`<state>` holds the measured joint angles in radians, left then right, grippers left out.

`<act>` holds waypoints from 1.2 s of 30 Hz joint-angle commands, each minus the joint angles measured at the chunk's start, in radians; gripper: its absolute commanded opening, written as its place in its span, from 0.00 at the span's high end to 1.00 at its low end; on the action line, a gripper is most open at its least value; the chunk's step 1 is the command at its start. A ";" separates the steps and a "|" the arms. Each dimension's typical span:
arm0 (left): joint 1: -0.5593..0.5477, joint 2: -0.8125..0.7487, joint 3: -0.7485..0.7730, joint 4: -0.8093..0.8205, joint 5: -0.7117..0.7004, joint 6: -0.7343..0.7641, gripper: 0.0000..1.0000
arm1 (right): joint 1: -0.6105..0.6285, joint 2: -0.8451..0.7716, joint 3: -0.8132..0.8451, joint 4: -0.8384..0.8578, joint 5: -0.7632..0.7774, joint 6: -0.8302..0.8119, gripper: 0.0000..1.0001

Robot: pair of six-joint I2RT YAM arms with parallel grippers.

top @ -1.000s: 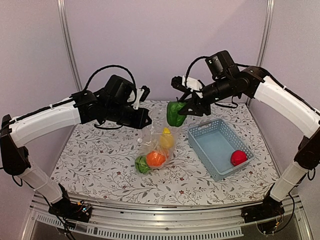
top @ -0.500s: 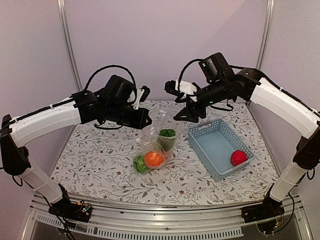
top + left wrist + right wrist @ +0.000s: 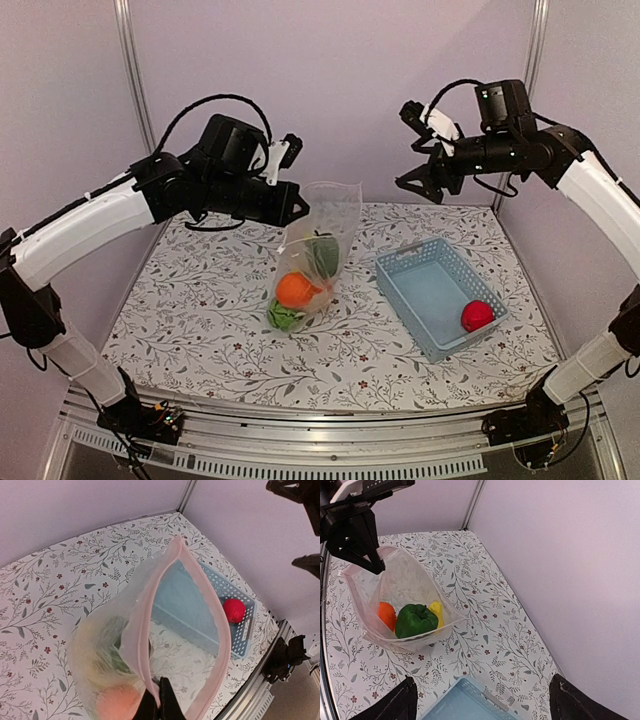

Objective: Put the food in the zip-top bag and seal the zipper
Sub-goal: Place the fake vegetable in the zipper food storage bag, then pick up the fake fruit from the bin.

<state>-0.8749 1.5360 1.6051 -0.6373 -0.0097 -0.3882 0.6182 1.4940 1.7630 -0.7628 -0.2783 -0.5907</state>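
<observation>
The clear zip-top bag hangs from my left gripper, which is shut on its pale pink zipper strip at the near end of the open mouth. Inside are an orange, a green pepper, a green piece and a yellow fruit. The bag's bottom rests on the table. A red apple lies in the light-blue basket. My right gripper is open and empty, high above the basket's far end. The left wrist view shows my left gripper pinching the strip.
The basket stands right of the bag on the floral tablecloth. Pale lavender walls enclose the back and both sides. In the right wrist view the basket's rim lies below my open gripper.
The right gripper let the green pepper drop into the bag, then rose and drew back to the right, empty. The left gripper lifted the bag's mouth higher.
</observation>
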 commanded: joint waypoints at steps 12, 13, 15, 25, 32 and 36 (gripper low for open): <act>0.001 0.072 -0.010 -0.048 0.024 -0.001 1.00 | -0.269 -0.136 -0.360 -0.027 -0.027 0.068 0.07; 0.001 0.072 -0.009 -0.046 0.024 0.000 1.00 | -0.277 -0.139 -0.378 -0.033 -0.020 0.063 0.08; 0.001 0.074 -0.008 -0.042 0.025 0.001 1.00 | -0.291 -0.145 -0.410 -0.042 -0.007 0.052 0.08; 0.001 0.051 -0.040 -0.004 0.013 -0.006 1.00 | -0.335 -0.151 -0.510 -0.070 0.033 0.024 0.08; 0.002 0.053 -0.046 -0.007 0.013 -0.003 1.00 | -0.337 -0.134 -0.583 -0.073 0.101 0.003 0.11; 0.001 0.058 -0.048 -0.007 0.013 0.000 1.00 | -0.336 -0.117 -0.608 -0.090 0.132 -0.007 0.14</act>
<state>-0.8749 1.6150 1.5707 -0.6617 0.0109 -0.3927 0.2867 1.3636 1.1786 -0.8204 -0.1978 -0.5812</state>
